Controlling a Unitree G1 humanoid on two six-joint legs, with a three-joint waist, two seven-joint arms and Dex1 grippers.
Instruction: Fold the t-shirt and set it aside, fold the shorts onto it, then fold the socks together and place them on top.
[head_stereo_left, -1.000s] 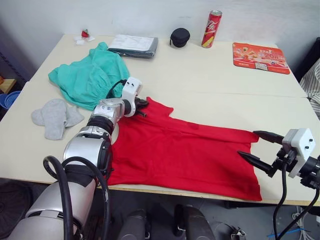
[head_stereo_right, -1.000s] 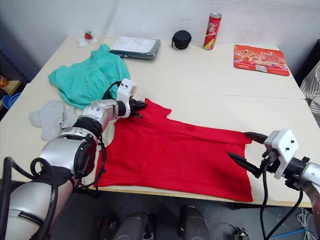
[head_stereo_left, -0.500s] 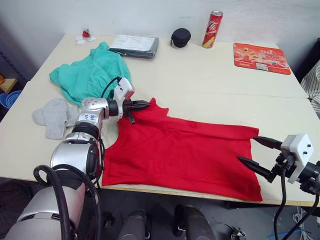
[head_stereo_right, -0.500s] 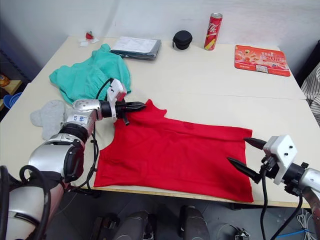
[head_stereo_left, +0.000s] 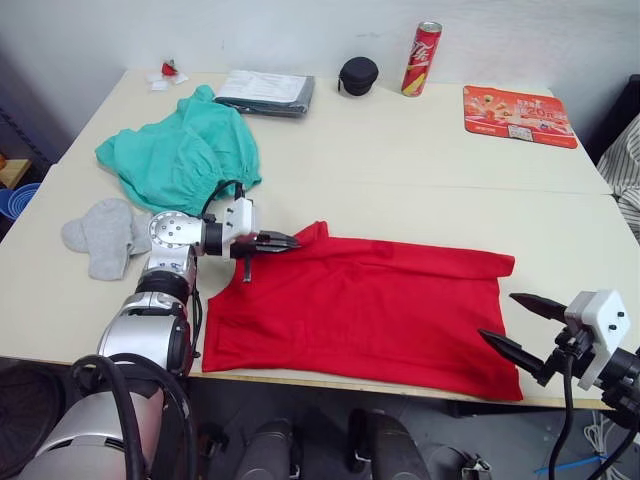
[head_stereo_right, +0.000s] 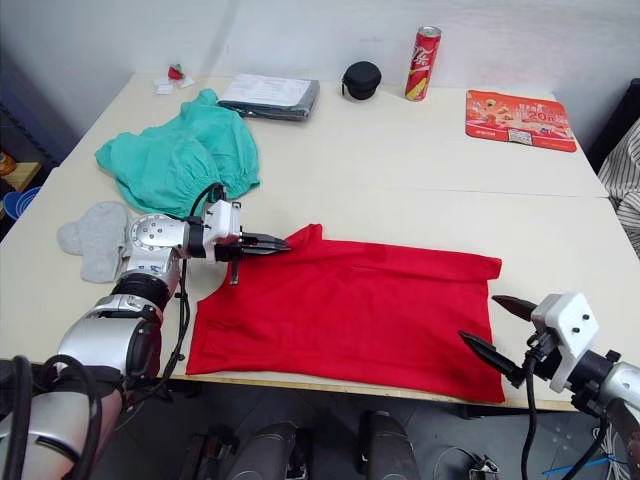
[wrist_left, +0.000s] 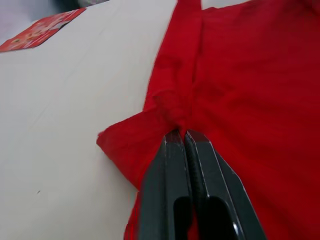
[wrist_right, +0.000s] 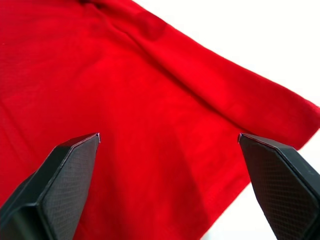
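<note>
We've dragged the bright red cotton t-shirt (head_stereo_left: 370, 305) toward 6 o'clock, nearer us.
Left gripper (head_stereo_left: 283, 242) stays clamped on its 10 o'clock corner, right gripper (head_stereo_left: 512, 326) spread wide; folding's underway.

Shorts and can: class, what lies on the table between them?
In the left eye view, between the shorts and the can lie a grey folded packet and a black round case.
</note>
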